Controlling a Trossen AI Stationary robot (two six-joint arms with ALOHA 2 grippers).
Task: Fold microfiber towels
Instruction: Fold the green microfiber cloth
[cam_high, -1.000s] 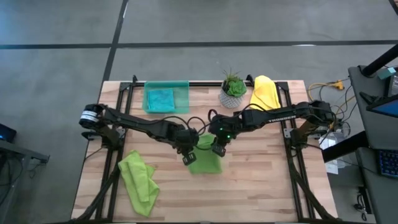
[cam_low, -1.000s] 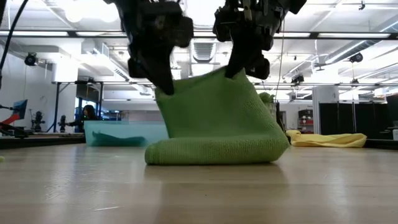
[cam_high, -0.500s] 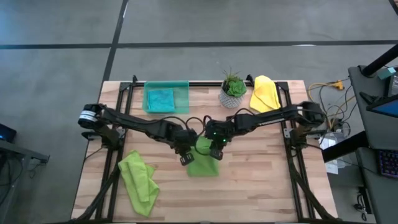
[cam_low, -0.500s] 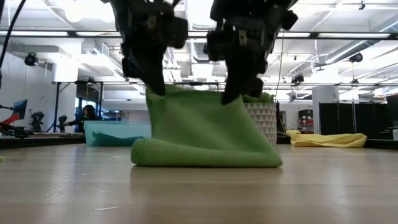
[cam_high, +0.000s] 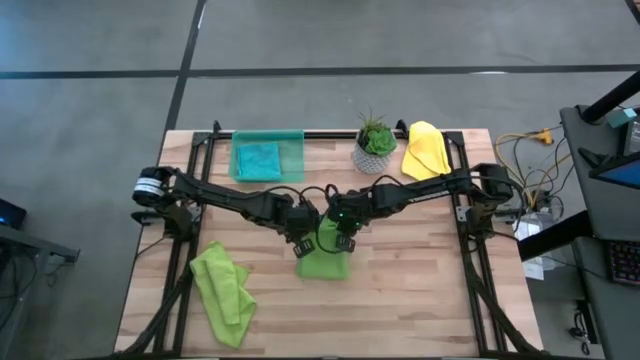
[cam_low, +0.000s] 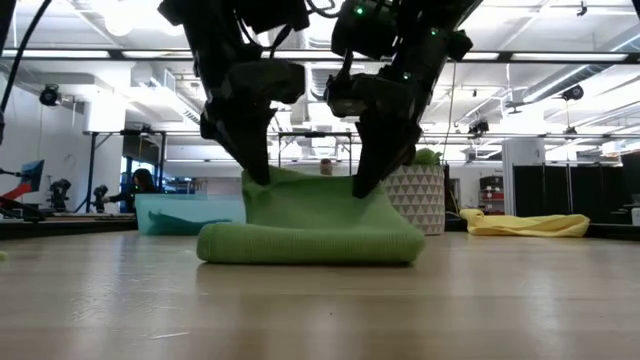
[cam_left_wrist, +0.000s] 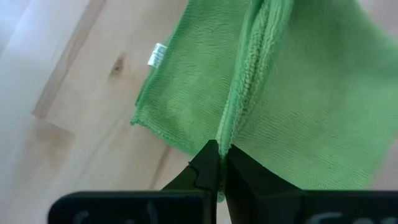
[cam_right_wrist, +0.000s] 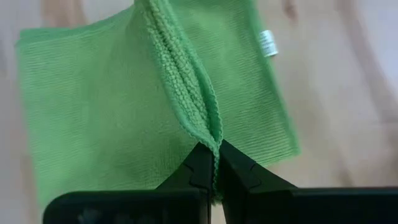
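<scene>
Green see-thru tray (cam_high: 291, 140), well behind claws, held teal towel (cam_high: 257, 160). Left gripper (cam_high: 304, 243) & right gripper (cam_high: 342, 241) both pinched shut on fuzzy lime towel's (cam_high: 324, 264) hem — folded, ribbed weave.

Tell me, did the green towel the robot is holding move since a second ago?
Yes. In the low view the held green towel has slid left and sunk lower, now clear of the white plant pot that it hid before. Both grippers stay shut on it.

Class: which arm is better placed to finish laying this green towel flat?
Neither alone: left claw and right claw each pinch a corner of the towel, level above the table.
</scene>
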